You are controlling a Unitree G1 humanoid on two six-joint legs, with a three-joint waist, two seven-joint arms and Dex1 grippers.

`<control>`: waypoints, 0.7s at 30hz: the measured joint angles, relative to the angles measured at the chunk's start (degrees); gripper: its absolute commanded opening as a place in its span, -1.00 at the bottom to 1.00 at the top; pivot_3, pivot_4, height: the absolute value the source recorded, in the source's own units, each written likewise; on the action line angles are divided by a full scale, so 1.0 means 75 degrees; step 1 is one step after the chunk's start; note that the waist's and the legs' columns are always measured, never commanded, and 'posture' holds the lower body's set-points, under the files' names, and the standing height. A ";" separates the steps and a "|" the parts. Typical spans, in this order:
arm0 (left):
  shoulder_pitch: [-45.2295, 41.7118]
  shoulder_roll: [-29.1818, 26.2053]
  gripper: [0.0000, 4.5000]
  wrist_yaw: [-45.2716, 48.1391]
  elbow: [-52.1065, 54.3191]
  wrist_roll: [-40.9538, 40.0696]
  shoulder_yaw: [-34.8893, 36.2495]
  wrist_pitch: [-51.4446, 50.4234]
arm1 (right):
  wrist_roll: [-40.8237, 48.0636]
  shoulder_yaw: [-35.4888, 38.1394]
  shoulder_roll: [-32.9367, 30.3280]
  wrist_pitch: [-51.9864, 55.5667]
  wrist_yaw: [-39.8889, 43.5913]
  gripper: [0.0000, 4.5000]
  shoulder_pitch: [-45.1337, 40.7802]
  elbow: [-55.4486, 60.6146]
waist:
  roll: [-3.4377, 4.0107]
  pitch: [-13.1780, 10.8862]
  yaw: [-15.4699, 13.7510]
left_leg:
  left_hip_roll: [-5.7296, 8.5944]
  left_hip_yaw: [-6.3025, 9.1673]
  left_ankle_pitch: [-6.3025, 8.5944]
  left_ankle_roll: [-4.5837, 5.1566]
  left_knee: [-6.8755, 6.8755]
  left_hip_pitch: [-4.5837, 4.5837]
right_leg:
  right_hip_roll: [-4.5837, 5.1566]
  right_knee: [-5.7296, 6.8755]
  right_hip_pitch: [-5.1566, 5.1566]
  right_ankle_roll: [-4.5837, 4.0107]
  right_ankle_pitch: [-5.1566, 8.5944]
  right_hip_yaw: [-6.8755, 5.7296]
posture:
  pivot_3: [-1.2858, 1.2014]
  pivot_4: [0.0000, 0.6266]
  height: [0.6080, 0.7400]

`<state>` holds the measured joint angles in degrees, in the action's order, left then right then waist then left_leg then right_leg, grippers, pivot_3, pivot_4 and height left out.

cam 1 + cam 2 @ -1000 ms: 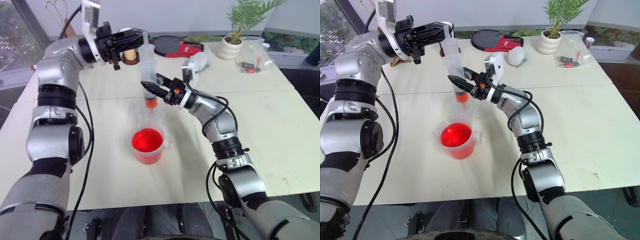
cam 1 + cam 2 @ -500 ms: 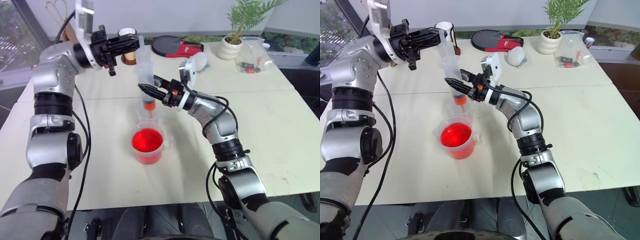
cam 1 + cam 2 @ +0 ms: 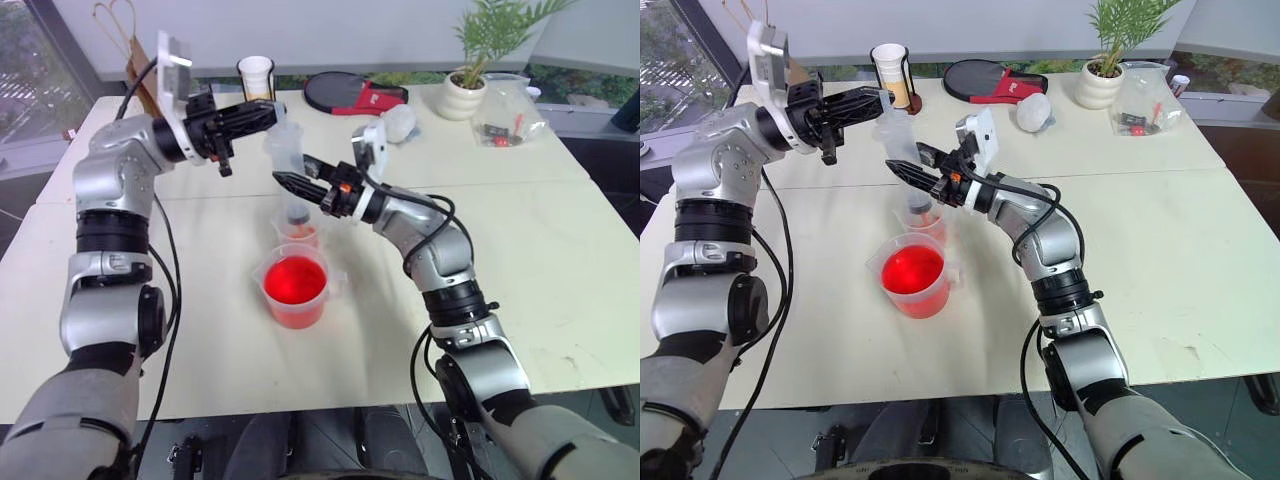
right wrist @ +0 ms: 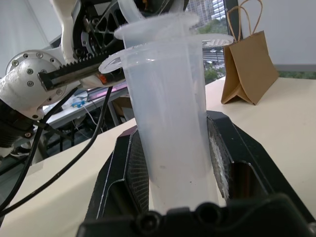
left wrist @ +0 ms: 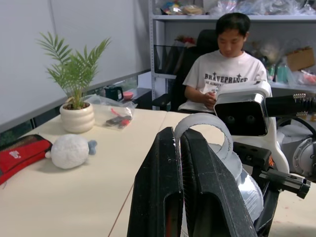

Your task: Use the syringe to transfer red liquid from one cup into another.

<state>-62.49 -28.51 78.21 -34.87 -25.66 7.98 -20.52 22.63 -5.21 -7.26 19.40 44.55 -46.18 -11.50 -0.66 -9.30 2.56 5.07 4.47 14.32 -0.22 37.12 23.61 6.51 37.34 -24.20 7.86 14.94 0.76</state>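
Note:
The syringe (image 3: pixel 284 155) stands upright over the colourless clear cup (image 3: pixel 298 232), its tip down inside the cup, where a little red shows. My right gripper (image 3: pixel 291 183) is shut on the syringe's barrel (image 4: pixel 170 123) from the right. My left gripper (image 3: pixel 266 113) reaches in from the left and is shut on the plunger's top (image 5: pixel 203 124). The beaker of red liquid (image 3: pixel 295 290) stands just in front of the clear cup, toward me.
A white cup in a dark holder (image 3: pixel 256 76), a paper bag (image 3: pixel 124 48), a red and black pouch (image 3: pixel 356 95), a white plush (image 3: pixel 399 120), a potted plant (image 3: pixel 466 92) and a plastic bag (image 3: pixel 506 120) line the table's far side. A person (image 5: pixel 229 64) sits beyond the table.
My left gripper has sunk with the plunger's top, and the syringe now stands shorter and lower, its tip inside the clear cup. The right gripper has stayed about where it was.

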 measured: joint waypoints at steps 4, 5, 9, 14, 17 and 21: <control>0.0017 0.0031 -0.99 -0.0061 -0.0020 0.0005 0.0000 0.0089 | -0.0008 0.0000 -0.0007 0.0000 -0.0029 -0.39 0.0000 -0.0001 | 0.0000 0.0000 -0.0003 | 0.0001 0.0000 0.0000 0.0000 0.0001 0.0000 | 0.0000 0.0000 0.0002 0.0000 0.0000 0.0000 | 0.03 -0.52 0.99; 0.0008 0.0064 -0.87 -0.0111 -0.0080 0.0006 0.0000 0.0166 | -0.0013 0.0004 -0.0016 0.0000 -0.0065 -0.39 0.0000 -0.0001 | 0.0000 0.0000 -0.0003 | 0.0000 0.0001 0.0000 0.0000 0.0001 0.0000 | 0.0000 0.0000 0.0002 0.0000 0.0000 0.0000 | 0.03 -0.52 0.99; -0.0140 0.0034 -0.16 -0.0246 -0.0420 -0.0003 0.0047 0.0114 | -0.0054 0.0058 -0.0043 -0.0009 -0.0153 -0.39 0.0000 -0.0011 | 0.0000 0.0000 0.0003 | 0.0000 0.0001 0.0000 0.0000 -0.0001 0.0000 | 0.0000 0.0000 0.0000 0.0000 0.0000 0.0000 | 0.03 -0.52 0.99; 0.0149 -0.0186 0.06 -0.0674 -0.0067 -0.0291 0.0406 -0.0589 | 0.0159 0.0616 0.0023 -0.0404 -0.0394 -0.39 -0.0143 0.0399 | 0.0001 0.0000 0.0031 | 0.0000 -0.0002 0.0000 0.0000 -0.0006 0.0000 | 0.0000 0.0002 -0.0008 0.0000 0.0000 0.0005 | 0.03 -0.52 0.99; 0.0909 -0.0467 0.06 -0.0883 0.0972 -0.0642 0.0579 -0.1257 | 0.0490 0.0910 0.0124 -0.0406 -0.0727 -0.39 -0.0594 0.0858 | 0.0002 0.0000 0.0139 | -0.0005 0.0004 -0.0001 -0.0002 -0.0011 0.0000 | -0.0002 0.0023 -0.0020 0.0000 0.0000 0.0008 | 0.03 -0.52 0.99; 0.2395 -0.1085 0.06 -0.1391 0.3372 -0.1345 0.0936 -0.2314 | 0.1776 0.2322 -0.0280 0.0764 -0.2179 -0.39 -0.0819 0.1490 | 0.0004 -0.0002 0.0105 | 0.0004 0.0020 0.0000 0.0000 -0.0008 0.0000 | 0.0013 0.0014 -0.0006 -0.0002 0.0000 0.0015 | 0.03 -0.52 0.99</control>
<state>-44.53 -36.64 67.78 -9.59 -35.74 15.00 -37.87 35.95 12.21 -9.37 25.13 28.21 -52.33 -0.33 -0.63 -9.31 3.35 5.10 4.62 14.33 -0.22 37.06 23.61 6.60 37.44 -24.24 7.85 14.94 0.87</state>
